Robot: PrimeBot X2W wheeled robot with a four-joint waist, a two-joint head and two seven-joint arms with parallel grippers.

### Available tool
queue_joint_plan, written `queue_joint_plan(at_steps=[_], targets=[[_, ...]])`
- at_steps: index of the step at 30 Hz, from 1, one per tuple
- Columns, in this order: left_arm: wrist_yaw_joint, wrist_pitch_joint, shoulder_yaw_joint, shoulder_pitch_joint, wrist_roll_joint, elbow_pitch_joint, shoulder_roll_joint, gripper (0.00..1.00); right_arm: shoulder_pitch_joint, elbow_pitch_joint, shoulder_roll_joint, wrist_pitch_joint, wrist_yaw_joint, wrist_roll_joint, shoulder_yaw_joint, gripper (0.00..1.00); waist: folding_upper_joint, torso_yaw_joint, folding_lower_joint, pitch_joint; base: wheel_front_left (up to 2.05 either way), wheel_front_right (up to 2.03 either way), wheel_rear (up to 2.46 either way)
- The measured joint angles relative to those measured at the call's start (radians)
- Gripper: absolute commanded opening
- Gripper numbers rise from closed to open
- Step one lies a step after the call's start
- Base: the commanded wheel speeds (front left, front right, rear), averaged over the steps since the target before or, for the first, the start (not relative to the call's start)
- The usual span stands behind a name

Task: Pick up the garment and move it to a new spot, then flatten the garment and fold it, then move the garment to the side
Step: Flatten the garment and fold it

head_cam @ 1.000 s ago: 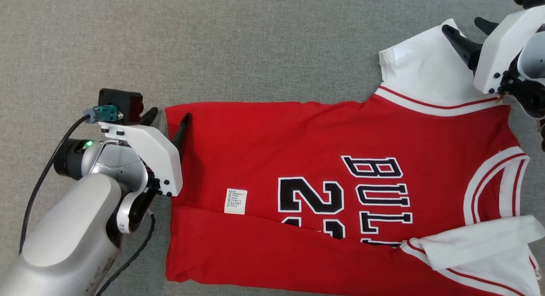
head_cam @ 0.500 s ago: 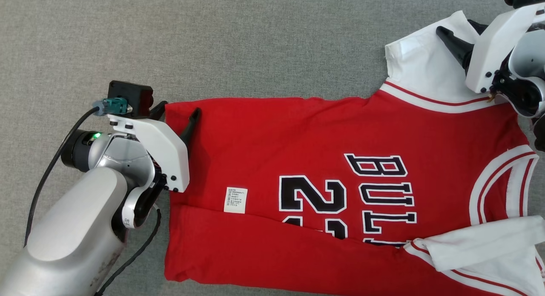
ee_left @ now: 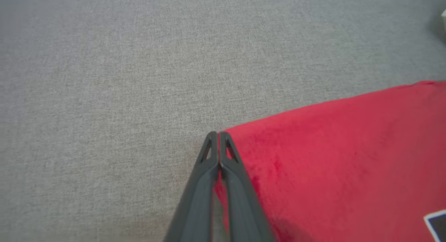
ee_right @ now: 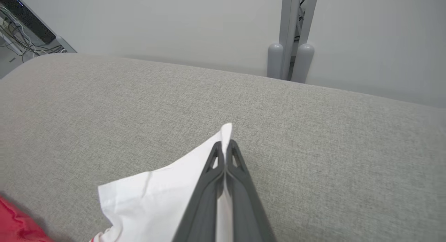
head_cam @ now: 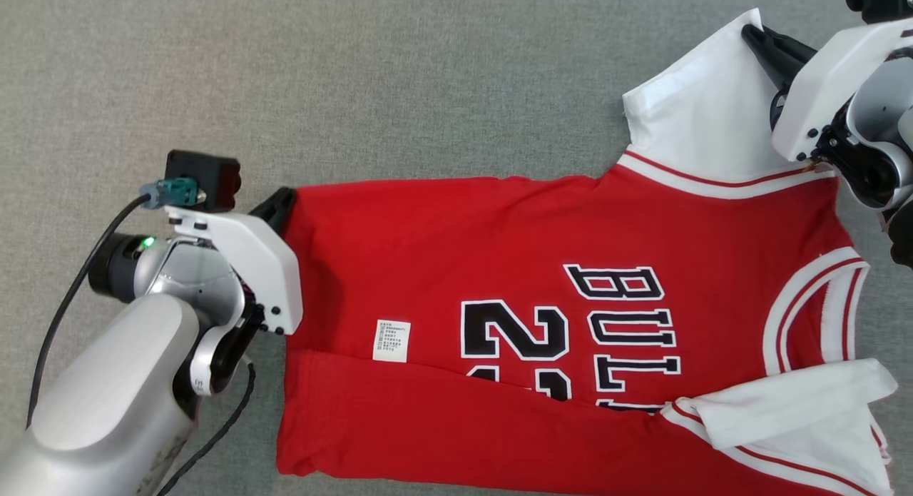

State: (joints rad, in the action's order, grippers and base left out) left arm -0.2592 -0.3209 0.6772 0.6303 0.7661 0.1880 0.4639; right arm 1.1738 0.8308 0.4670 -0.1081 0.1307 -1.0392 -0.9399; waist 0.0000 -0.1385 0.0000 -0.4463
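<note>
The garment (head_cam: 542, 239) is a red jersey with white sleeves and black lettering, lying spread on the grey surface with its near edge folded over. My left gripper (head_cam: 282, 200) is at the far corner of the hem. In the left wrist view its fingers (ee_left: 218, 134) are shut with the red cloth (ee_left: 331, 148) pinched between them. My right gripper (head_cam: 752, 33) is at the tip of the far white sleeve (head_cam: 699, 118). In the right wrist view those fingers (ee_right: 224, 144) are shut on the white sleeve (ee_right: 156, 196), whose corner pokes up past the tips.
The grey fabric surface (head_cam: 356, 75) stretches beyond the garment to the far side and the left. Its far edge meets a pale wall with a grey metal post (ee_right: 291, 36). Cables (ee_right: 17, 36) lie off the far left corner. A black cable (head_cam: 71, 296) trails from my left wrist.
Both grippers have gone from open to shut: the left on the hem corner, the right on the sleeve tip. The sleeve tip has lifted a little.
</note>
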Motion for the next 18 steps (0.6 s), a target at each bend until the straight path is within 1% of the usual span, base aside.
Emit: queue_joint_plan(at_steps=[8,12,18], targets=[[-0.001,0.024,-0.019,-0.046,0.022,0.007,0.028,0.00,-0.024,-0.032,0.022,0.086,0.000,-0.072,-0.050,0.00,0.0000,0.022,0.0000,0.058,0.00,0.00,0.00],[-0.003,0.028,-0.025,-0.064,0.026,0.002,0.043,0.00,-0.044,-0.050,0.031,0.114,0.000,-0.116,-0.074,0.00,0.0001,0.035,0.0000,0.088,0.00,0.00,0.00],[-0.011,0.012,-0.032,-0.089,0.037,-0.001,0.079,0.00,-0.063,-0.043,0.037,0.137,0.000,-0.168,-0.121,0.00,0.0000,0.061,0.0000,0.139,0.00,0.00,0.00]])
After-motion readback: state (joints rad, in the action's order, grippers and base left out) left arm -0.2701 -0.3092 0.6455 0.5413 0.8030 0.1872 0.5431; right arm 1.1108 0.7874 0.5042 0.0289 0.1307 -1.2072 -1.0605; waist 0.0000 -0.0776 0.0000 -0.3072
